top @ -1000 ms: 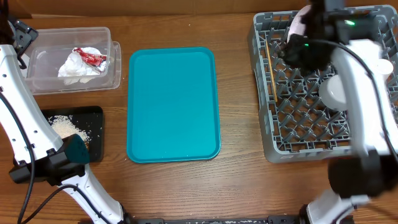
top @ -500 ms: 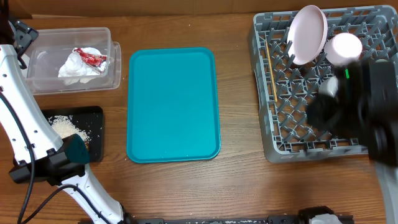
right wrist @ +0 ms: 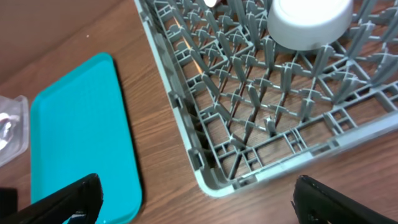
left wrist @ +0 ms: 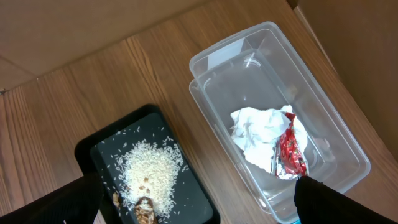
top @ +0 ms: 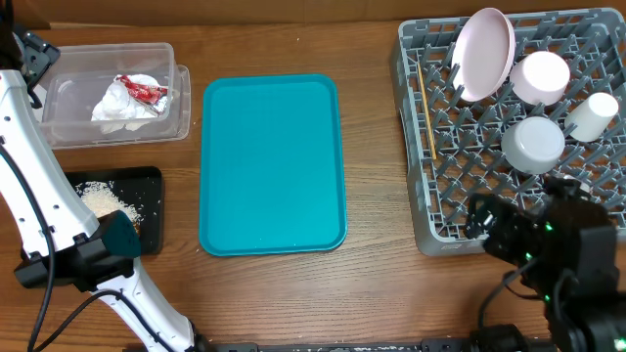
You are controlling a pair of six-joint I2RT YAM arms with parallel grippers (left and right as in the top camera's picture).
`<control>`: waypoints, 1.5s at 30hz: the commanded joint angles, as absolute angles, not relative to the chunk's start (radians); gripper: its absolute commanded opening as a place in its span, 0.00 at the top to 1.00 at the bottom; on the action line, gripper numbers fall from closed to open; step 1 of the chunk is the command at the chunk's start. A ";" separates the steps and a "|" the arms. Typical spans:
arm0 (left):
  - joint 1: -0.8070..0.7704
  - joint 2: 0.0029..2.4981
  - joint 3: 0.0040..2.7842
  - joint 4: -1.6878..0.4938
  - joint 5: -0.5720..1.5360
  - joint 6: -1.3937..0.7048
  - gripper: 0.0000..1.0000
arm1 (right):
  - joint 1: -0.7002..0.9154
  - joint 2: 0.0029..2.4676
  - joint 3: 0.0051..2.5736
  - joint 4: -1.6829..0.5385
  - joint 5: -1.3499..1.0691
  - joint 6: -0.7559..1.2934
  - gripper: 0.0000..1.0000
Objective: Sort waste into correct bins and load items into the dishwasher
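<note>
The grey dishwasher rack [top: 416, 147] holds a pale plate [top: 486, 54] on edge, a smaller pale dish [top: 541, 76], an upturned bowl [top: 533, 144], a white cup [top: 592, 114] and a wooden stick [top: 427, 108]. A crumpled napkin [top: 119, 103] and red wrapper [top: 144, 91] lie in the clear tub [top: 59, 127]. Rice [top: 103, 200] lies in the black tray [top: 149, 186]. My right gripper [top: 481, 227] hangs open and empty above the rack's near-left corner [right wrist: 214, 183]. High over the tub [left wrist: 336, 143] and black tray [left wrist: 199, 193], my left gripper [left wrist: 199, 208] is open and empty.
A teal serving tray [top: 272, 164] lies between the bins and the rack, its corner also in the right wrist view [right wrist: 78, 137]. A cardboard wall runs along the table's back edge. My left arm [top: 39, 205] stretches down the table's left side.
My right gripper let go of the plate, which now stands on edge in the rack. The arm drew back from the rack's far side to its near-left corner. The left arm has not moved.
</note>
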State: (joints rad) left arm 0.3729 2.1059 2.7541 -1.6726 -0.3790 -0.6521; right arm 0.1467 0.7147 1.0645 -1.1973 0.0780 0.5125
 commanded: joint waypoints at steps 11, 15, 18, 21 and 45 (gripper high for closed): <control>0.366 2.106 2.756 -1.671 -0.392 -0.651 0.00 | 0.151 0.812 1.013 -1.146 0.028 0.532 0.00; 0.366 2.106 2.756 -1.671 -0.392 -0.651 0.00 | 0.151 0.841 1.013 -1.146 0.028 0.532 0.00; 0.366 2.106 2.756 -1.671 -0.392 -0.651 0.00 | 0.151 0.867 1.013 -1.146 0.028 0.532 0.00; 0.366 2.106 2.756 -1.671 -0.392 -0.651 0.00 | 0.151 0.895 1.013 -1.146 0.028 0.532 0.00; 0.366 2.106 2.756 -1.671 -0.392 -0.651 0.00 | 0.150 0.393 0.373 -0.392 -0.016 0.382 0.00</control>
